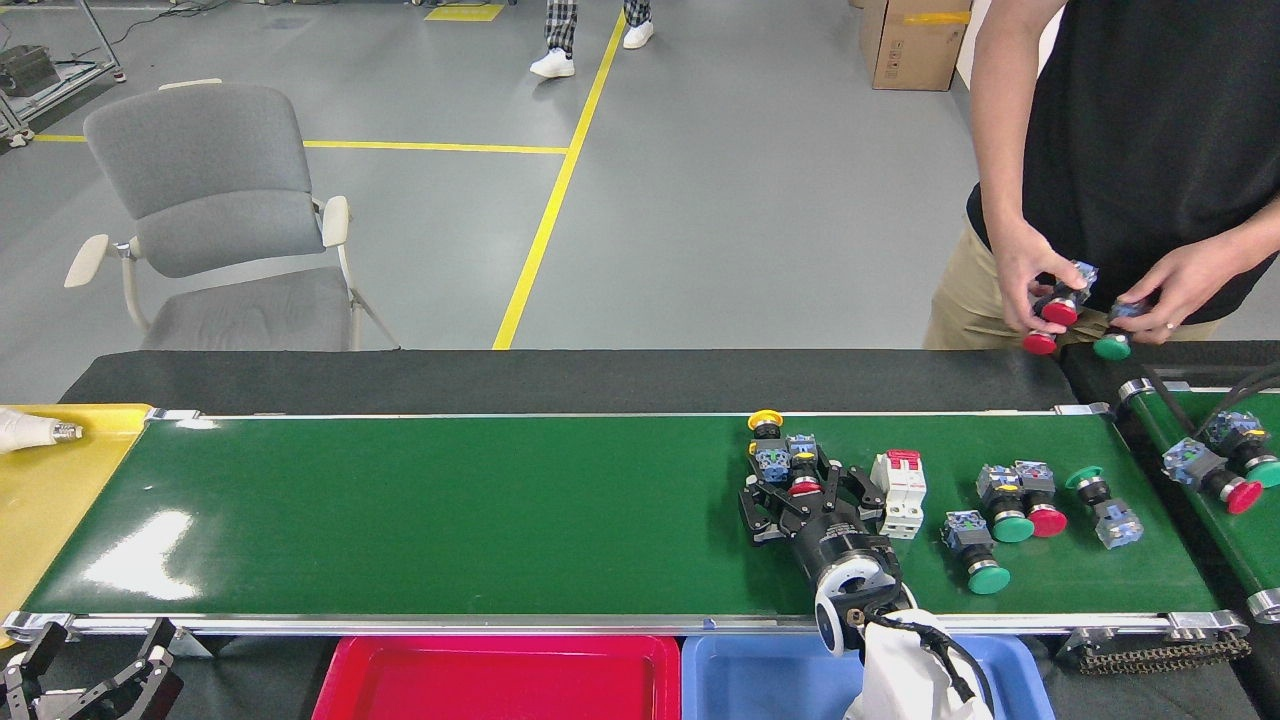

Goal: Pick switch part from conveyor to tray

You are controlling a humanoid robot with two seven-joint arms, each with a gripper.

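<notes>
While the conveyor (450, 520) carries parts, the main risk judged here is timing: if the belt is running, the target drifts out from between the jaws before they close. Red tray (500, 680) and blue tray (760, 680) sit just below the near rail, so the carry is short. A person's hands (1030, 275) hold more switches at the far right; a fresh drop could crowd the line.

Right pincer (803, 490) is spread around the red switch (803, 487), not yet clamped as far as I can tell. Yellow switch (768, 440) touches it on the left; white breaker (900, 490) lies just beside the right finger. Either could be nudged or pinched along with it.

Left pincer (95, 680) idles at the lower left, jaws apart.
</notes>
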